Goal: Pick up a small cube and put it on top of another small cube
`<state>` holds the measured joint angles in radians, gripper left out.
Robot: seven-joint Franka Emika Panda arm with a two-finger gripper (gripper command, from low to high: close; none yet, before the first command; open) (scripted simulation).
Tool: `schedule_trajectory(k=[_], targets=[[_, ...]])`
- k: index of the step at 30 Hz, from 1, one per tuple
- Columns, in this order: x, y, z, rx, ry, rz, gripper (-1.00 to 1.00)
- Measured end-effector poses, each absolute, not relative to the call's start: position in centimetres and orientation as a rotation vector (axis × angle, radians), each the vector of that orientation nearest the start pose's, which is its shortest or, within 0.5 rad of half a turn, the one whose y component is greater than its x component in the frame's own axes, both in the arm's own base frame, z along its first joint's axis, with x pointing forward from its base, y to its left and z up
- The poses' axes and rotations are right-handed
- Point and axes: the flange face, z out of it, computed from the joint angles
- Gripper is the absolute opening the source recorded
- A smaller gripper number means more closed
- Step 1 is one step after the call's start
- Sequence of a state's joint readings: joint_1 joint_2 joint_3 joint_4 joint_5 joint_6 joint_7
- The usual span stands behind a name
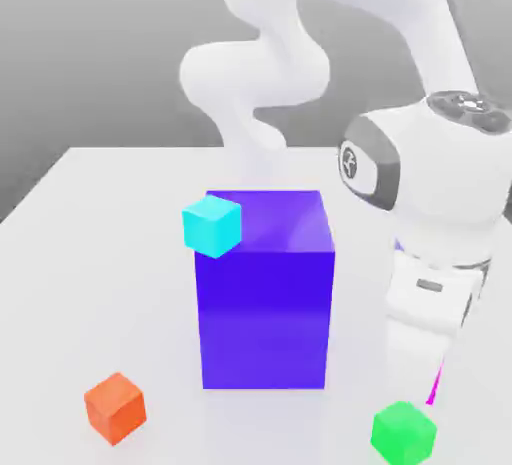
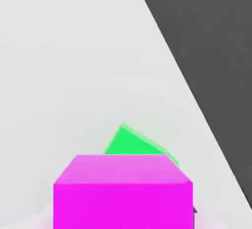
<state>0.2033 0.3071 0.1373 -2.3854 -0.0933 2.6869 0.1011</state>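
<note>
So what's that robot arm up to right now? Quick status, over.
Claw low at the exterior view's right, by the green cube. Magenta cube close under the hand camera, green cube just beyond it. Big blue block stands apart, not blocking.

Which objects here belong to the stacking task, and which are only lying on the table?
For the job:
- pink cube
- green cube, probably the one to stack on, right beside it

Lying about:
- orange cube
- light blue cube
- big blue block
</note>
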Motion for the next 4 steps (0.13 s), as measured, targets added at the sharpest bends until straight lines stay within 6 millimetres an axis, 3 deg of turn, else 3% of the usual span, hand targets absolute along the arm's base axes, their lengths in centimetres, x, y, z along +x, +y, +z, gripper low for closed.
schedule_trajectory(k=[1,4], targets=[[47.19,17.28,18.38,-3.102,-0.496,0.002,1.00],[47.19,17.28,18.38,-3.102,-0.496,0.002,1.00]])
